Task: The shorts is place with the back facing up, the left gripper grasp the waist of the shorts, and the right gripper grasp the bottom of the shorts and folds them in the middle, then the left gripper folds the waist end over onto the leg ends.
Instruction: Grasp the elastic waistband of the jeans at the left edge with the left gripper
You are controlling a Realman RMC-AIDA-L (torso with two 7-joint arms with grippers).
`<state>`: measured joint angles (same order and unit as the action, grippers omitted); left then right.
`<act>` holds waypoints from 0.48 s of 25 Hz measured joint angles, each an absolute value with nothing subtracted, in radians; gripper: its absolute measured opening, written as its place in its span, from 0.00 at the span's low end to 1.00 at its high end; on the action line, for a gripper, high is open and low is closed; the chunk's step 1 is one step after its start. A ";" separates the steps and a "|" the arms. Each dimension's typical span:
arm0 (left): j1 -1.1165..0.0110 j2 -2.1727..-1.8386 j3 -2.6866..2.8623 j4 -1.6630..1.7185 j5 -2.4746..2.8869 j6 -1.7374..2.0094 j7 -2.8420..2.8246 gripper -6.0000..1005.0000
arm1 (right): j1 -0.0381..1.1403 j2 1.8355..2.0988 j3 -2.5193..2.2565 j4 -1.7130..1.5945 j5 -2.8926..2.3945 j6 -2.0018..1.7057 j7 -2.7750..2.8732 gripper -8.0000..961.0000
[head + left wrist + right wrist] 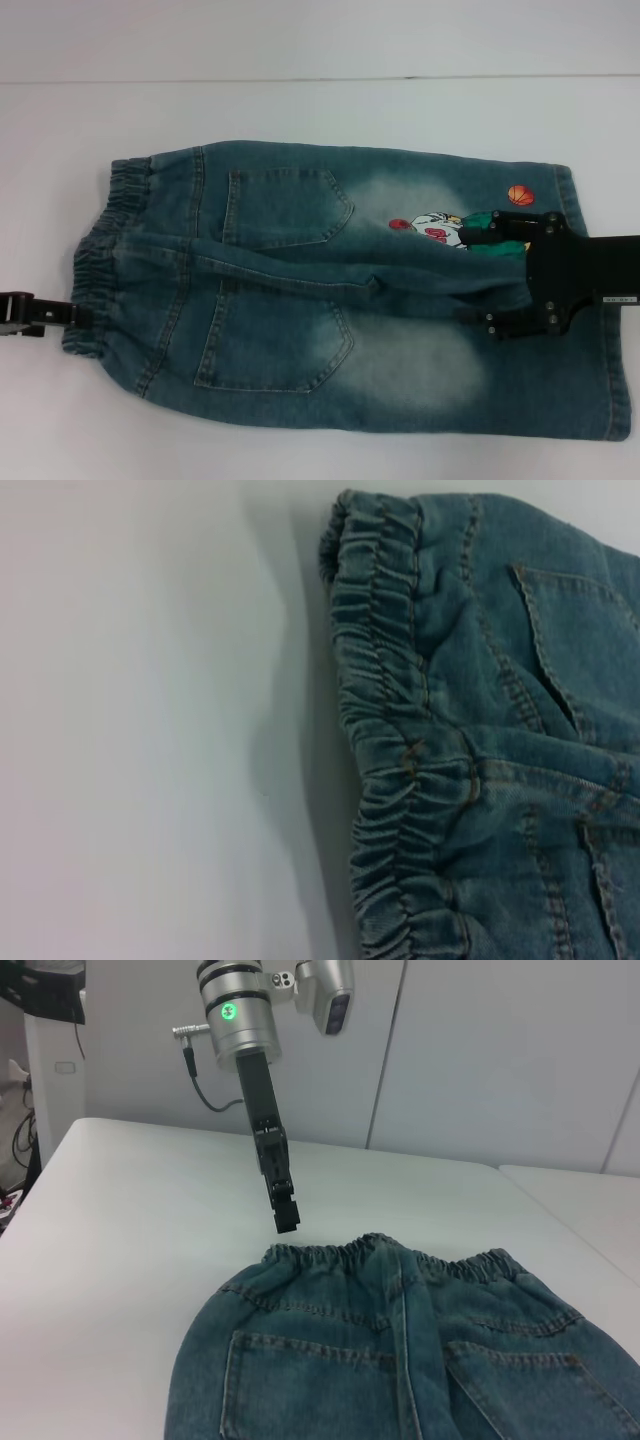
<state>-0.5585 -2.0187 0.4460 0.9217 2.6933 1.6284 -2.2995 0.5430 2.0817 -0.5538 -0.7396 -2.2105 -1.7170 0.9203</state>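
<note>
The denim shorts [340, 290] lie flat, back pockets up, on the white table [300, 110], waistband [105, 255] toward the robot's left and leg hems [610, 330] toward its right; the cloth looks soft but fairly thick, likely to drape and crease rather than slip, with the gathered elastic band and stitched hems offering the firmest holds. The left gripper [286, 1215] hangs just off the waistband, apparently not yet gripping; the right gripper [500, 280], jaws spread, sits over the printed leg inside the hems. Bare tabletop surrounds the garment.
</note>
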 joint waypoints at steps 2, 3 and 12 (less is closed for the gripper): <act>-0.563 -2.018 0.446 0.916 2.695 1.628 -2.300 0.87 | 0.543 2.082 -0.554 -0.740 -2.210 -1.716 0.920 0.91; -0.565 -2.018 0.446 0.915 2.695 1.628 -2.300 0.87 | 0.543 2.083 -0.554 -0.740 -2.210 -1.716 0.920 0.91; -0.580 -2.004 0.448 0.892 2.707 1.643 -2.315 0.87 | 0.543 2.083 -0.554 -0.739 -2.210 -1.714 0.919 0.91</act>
<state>-0.5804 -2.0045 0.4477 0.8920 2.7072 1.6433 -2.3150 0.5431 2.0831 -0.5537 -0.7393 -2.2105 -1.7140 0.9188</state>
